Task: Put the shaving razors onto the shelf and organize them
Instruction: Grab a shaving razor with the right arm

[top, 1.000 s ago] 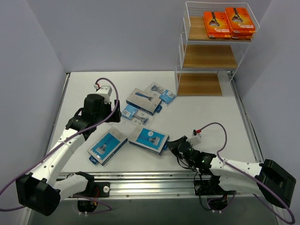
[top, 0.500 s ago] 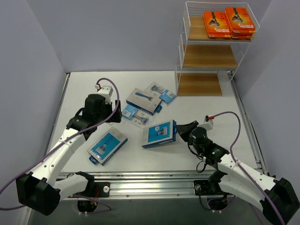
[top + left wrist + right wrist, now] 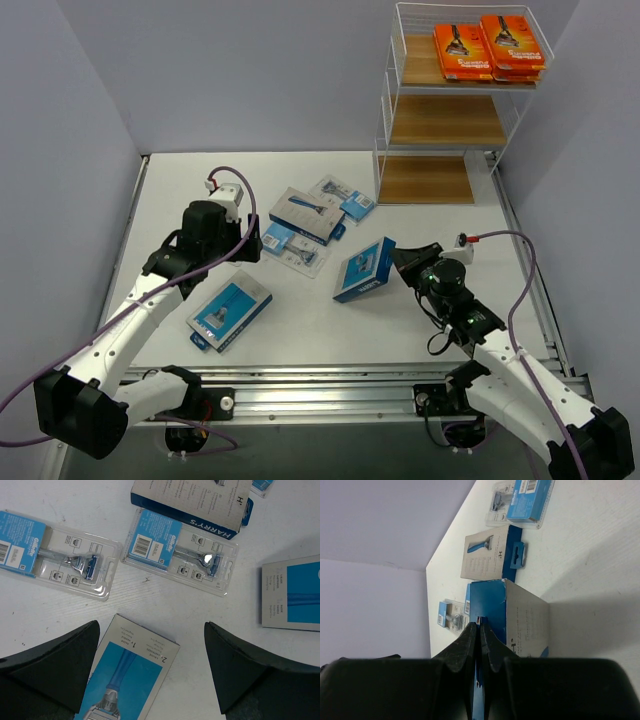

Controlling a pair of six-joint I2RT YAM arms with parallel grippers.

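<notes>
My right gripper pinches the edge of a tilted blue-and-grey cardboard razor box. My left gripper hangs spread wide over a clear plastic blister pack, beside a flat box printed "HARRY'S". On the white table, the white wire shelf has glossy orange boxes on its top wooden tier.

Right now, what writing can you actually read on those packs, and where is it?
"HARRY'S": blue edge of the upper blue-and-grey cardboard box.
"H'": that box's grey face.
"Gillette": blue card of both clear plastic blister packs.
"1." and "2.": lower grey-and-blue cardboard box.
Flat orange boxes on the white wire shelf, barcodes, fine print: unreadable.
</notes>
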